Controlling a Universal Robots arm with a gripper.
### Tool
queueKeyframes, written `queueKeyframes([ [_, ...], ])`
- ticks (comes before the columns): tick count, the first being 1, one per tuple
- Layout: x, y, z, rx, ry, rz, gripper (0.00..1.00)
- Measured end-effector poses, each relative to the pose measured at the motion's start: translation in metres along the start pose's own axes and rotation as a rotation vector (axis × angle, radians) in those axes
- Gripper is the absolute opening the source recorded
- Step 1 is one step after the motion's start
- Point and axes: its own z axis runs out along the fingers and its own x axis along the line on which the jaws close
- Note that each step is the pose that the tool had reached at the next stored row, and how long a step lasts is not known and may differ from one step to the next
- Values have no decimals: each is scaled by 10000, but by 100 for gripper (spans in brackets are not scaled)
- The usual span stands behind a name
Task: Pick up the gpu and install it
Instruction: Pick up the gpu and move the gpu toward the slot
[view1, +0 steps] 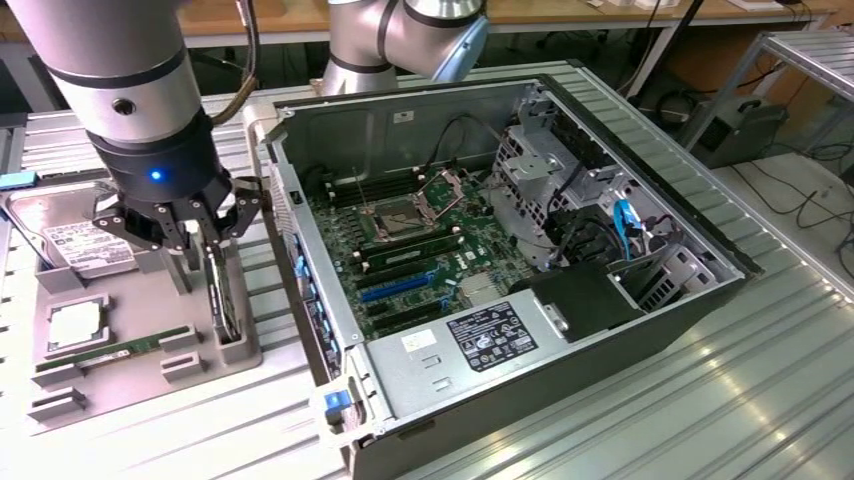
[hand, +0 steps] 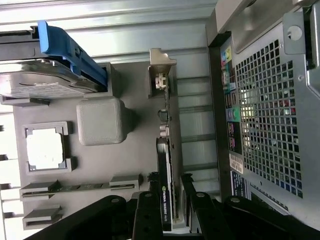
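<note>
Looking through my feeds, I see the gpu (view1: 222, 300) (hand: 167, 150) standing on its long edge in a slotted holder on the grey tray (view1: 127, 292), just beside the open computer case (view1: 400, 130). I judge that this stance leaves its top edge free for a grasp from above. The arm hangs straight down over it, wrist vertical, with the gripper (view1: 203, 236) (hand: 170, 194) set low so that its fingers (hand: 149, 212) sit astride the card, one on each face. The claw looks spread, with a sliver of gap beside one finger, so I judge the card is not yet pinched and rests in its holder.
</note>
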Motion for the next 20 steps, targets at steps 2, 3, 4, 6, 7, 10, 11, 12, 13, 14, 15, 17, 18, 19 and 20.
queueKeyframes([
  [2,1,-2,37,-1,-1,0,30],
  [3,1,-2,55,-1,-1,1,30],
  [4,2,-3,73,-1,-1,0,30],
  [6,4,-6,129,0,0,0,32],
  [7,4,-6,147,0,1,0,32],
  [10,6,-9,207,0,0,0,38],
  [11,7,-10,233,0,0,0,38],
  [12,8,-10,263,0,0,1,38],
  [13,9,-10,295,0,0,1,38],
  [14,9,-10,314,0,0,0,38],
  [15,10,-10,331,-2,1,0,38],
  [17,12,-10,355,-25,2,0,38],
  [18,14,-9,362,-48,6,1,38],
  [19,16,-6,366,-73,9,3,38],
  [20,17,-2,370,-110,13,5,38],
])
